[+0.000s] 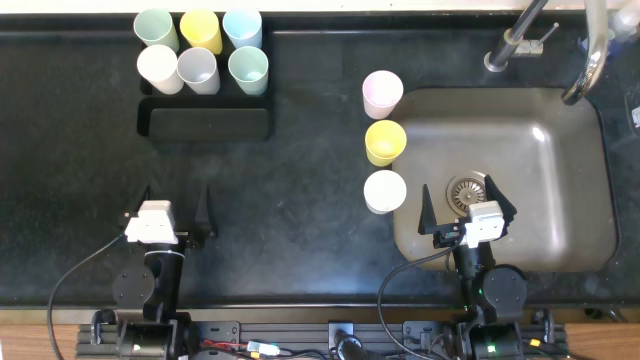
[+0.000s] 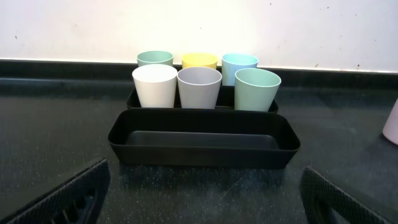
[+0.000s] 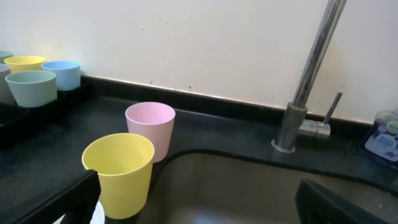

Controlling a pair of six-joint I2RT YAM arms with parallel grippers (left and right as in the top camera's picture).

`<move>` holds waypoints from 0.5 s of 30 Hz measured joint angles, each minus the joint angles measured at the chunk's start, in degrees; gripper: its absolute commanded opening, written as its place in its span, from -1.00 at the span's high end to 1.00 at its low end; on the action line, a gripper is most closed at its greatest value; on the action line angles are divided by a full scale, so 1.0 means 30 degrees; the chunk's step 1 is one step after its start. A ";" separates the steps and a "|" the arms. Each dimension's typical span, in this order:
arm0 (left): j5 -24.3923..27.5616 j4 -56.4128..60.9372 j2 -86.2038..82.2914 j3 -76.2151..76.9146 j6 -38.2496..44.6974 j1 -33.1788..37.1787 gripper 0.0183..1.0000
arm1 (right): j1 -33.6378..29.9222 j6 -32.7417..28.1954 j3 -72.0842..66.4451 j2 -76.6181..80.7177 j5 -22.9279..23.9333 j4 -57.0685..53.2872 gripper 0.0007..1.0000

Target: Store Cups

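Note:
Three loose cups stand in a line on the counter along the sink's left rim: pink (image 1: 382,93) (image 3: 150,130), yellow (image 1: 386,142) (image 3: 119,174) and white (image 1: 385,191). A black tray (image 1: 208,124) (image 2: 202,146) at the back left holds several cups (image 1: 200,50) (image 2: 199,86) in its two far rows; its near row is empty. My left gripper (image 1: 178,200) (image 2: 202,208) is open, well above the counter in front of the tray. My right gripper (image 1: 460,195) (image 3: 205,211) is open above the sink's near left part, just right of the white cup.
The steel sink (image 1: 560,170) (image 3: 249,193) takes up the right side, with a faucet (image 1: 520,35) (image 3: 311,81) behind it and a soap bottle (image 3: 382,137) at the far right. Dark counter (image 1: 300,200) lies bare between tray and sink.

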 measured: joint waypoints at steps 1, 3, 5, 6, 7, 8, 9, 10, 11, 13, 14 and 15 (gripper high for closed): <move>0.0000 0.0000 0.0000 0.0000 0.0000 0.0000 -1.00 | 0.0007 0.0000 0.0000 0.0000 0.0000 0.0000 -1.00; 0.0000 -0.0007 0.0007 0.0000 0.0000 0.0000 -1.00 | 0.0000 -0.0007 0.0000 0.0000 -0.0007 0.0000 -0.99; 0.0015 0.0000 0.0000 0.0000 -0.0044 0.0000 -1.00 | 0.0007 -0.0007 0.0000 0.0000 0.0000 -0.0007 -0.99; 0.0015 0.0022 0.0000 0.0000 -0.0182 0.0000 -1.00 | 0.0000 -0.0007 0.0000 0.0000 -0.0007 0.0000 -1.00; 0.0015 0.0029 0.0000 0.0000 -0.0372 0.0000 -1.00 | 0.0007 -0.0007 0.0000 0.0000 0.0007 -0.0007 -1.00; 0.0015 0.0000 0.0000 0.0000 -0.0546 0.0000 -1.00 | 0.0000 -0.0007 0.0000 0.0000 -0.0007 0.0000 -0.99; 0.0007 -0.0102 0.0000 0.0036 -0.0678 0.0000 -1.00 | 0.0000 0.0000 0.0000 0.0000 0.0000 0.0000 -1.00; 0.0007 -0.0328 0.0007 0.0117 -0.0750 0.0000 -1.00 | 0.0000 -0.0007 0.0000 0.0000 0.0000 -0.0007 -1.00; 0.0007 -0.0765 0.0007 0.0357 -0.0838 0.0000 -1.00 | 0.0007 0.0000 0.0000 0.0000 0.0000 -0.0007 -1.00; 0.0015 -0.1974 0.0022 0.1056 -0.1035 0.0007 -1.00 | 0.0000 0.0007 0.0000 0.0000 0.0000 0.0000 -1.00; 0.0015 -0.2681 0.0102 0.1574 -0.1100 0.0029 -1.00 | 0.0000 -0.0007 0.0000 0.0000 0.0007 -0.0007 -1.00; 0.0007 -0.3155 0.0277 0.2164 -0.1115 0.0036 -1.00 | 0.0000 0.0007 0.0000 0.0000 0.0000 0.0000 -1.00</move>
